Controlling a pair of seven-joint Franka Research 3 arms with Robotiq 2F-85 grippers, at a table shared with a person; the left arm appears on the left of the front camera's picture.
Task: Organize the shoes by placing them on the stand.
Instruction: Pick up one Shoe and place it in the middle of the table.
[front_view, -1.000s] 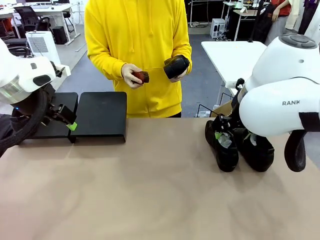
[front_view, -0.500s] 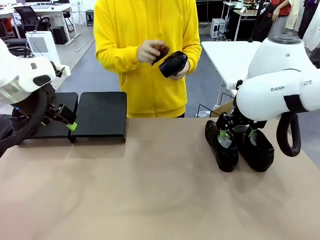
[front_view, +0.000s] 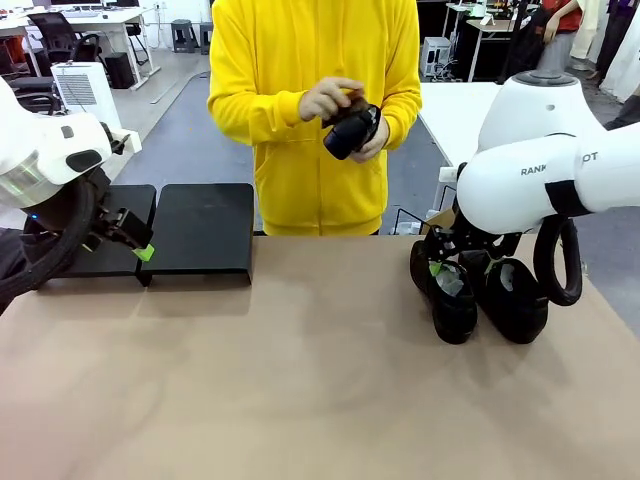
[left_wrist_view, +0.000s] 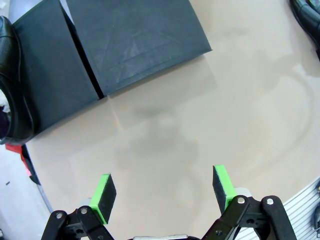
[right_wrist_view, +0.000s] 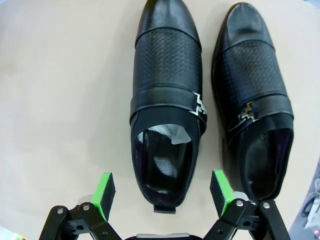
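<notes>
Two shoes (front_view: 455, 310) at right, one shoe (front_view: 350, 130) in a person's hands (front_view: 325, 98), one shoe (left_wrist_view: 15, 75) on the stand (front_view: 200, 228); left gripper (left_wrist_view: 162, 192), right gripper (right_wrist_view: 162, 195) wide open

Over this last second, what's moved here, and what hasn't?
The person stepped toward the robot's right and lifted one hand onto the black shoe held in the other. The right arm swung toward the middle of the table, above the two shoes lying on it; the right gripper stayed open over them, gripping nothing. The left gripper, also open, the stand and those shoes stayed put.
</notes>
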